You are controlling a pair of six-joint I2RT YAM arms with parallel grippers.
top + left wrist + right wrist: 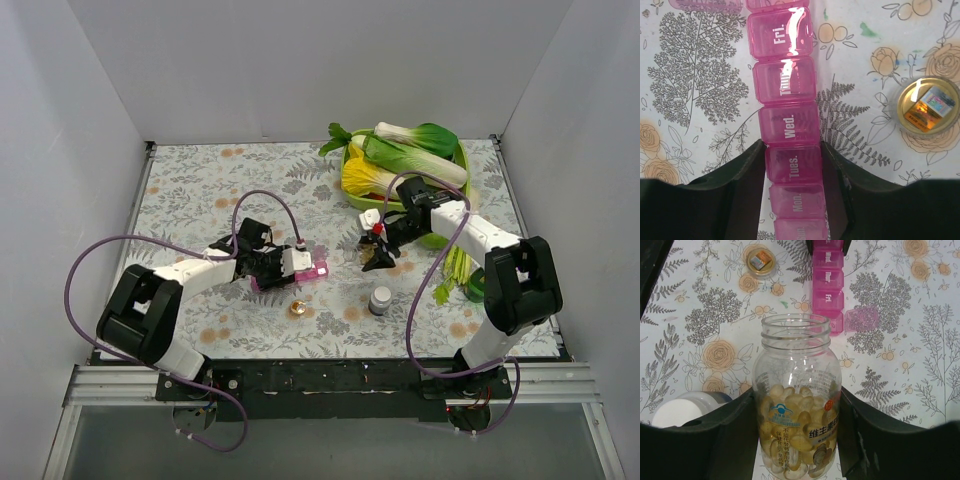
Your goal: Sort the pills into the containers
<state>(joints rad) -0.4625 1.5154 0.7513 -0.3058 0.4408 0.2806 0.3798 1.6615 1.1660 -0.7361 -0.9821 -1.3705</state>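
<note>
The flower-printed table [200, 180] fills the top view. At its upper right stands the green tray [463, 160], heaped with vegetables [410, 150] and close behind the right gripper.

The pink pill organiser [787, 125] lies flat at centre left of the top view. In the left wrist view it runs from the bottom edge to the top, day labels facing up. The left gripper [792, 150] straddles it at the "Tues." compartment, one finger pressed to each long side, pinching the strip. In the right wrist view, at upper centre, the strip's far end shows one lid [862, 320] flipped open to the right.

The right gripper [797, 395] clamps a clear, uncapped bottle [797, 405] between its fingers. The bottle is about half full of yellowish pills [790, 440], and its open mouth points towards the organiser, with bare cloth between them.

A small white-capped bottle [380, 300] stands below the right gripper in the top view. A gold lid [929, 106] lies open side up near the organiser, at the right of the left wrist view, touching neither.
</note>
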